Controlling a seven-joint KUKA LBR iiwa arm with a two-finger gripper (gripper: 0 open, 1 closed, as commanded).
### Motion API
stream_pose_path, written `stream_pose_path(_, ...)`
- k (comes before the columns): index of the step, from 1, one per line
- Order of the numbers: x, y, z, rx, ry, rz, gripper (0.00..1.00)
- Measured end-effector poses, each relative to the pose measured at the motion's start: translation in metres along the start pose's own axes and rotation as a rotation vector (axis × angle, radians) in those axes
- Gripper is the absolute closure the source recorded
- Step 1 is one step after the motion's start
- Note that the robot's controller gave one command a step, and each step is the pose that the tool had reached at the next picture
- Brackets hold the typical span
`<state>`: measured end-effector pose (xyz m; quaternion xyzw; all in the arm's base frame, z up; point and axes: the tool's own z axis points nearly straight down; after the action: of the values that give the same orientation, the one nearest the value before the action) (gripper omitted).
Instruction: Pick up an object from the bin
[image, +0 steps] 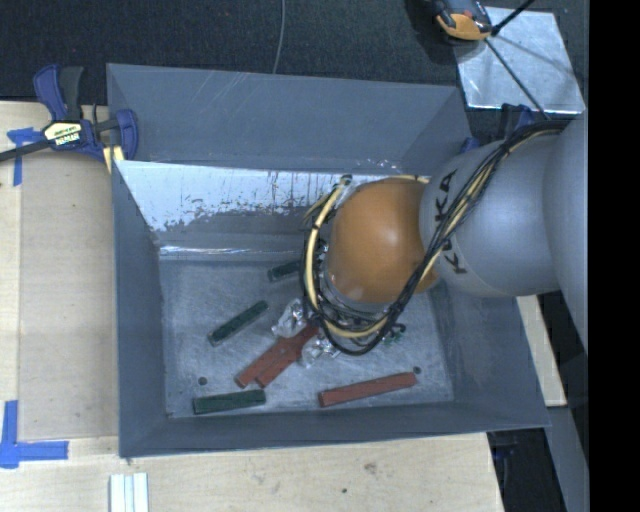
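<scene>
Red-brown bar (268, 367), lying slantwise at lower centre of frame on the bin (140, 300) floor, upper end beneath the end effector (304, 331), whose opening cannot be told. Gripped near that end, the bar might pivot and slip.

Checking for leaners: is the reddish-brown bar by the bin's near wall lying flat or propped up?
Lying flat: the reddish-brown bar rests full length on the bin floor.

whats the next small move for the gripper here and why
Probably close the gripper on the red-brown stick at mid-bin. Its fingers seem to sit open either side of that stick's upper end, and the dark green stick lies apart to the left, so nothing else should get caught.
</scene>
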<state>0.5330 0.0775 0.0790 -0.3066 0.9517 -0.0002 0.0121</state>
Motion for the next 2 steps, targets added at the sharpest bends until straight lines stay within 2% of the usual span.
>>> stream_pose_path(1, 0.002, 0.001, -0.005, -0.005, 0.014, 0.000, 1.00)
stream_pose_path(2, 0.005, 0.002, -0.025, -0.011, 0.028, 0.000, 1.00)
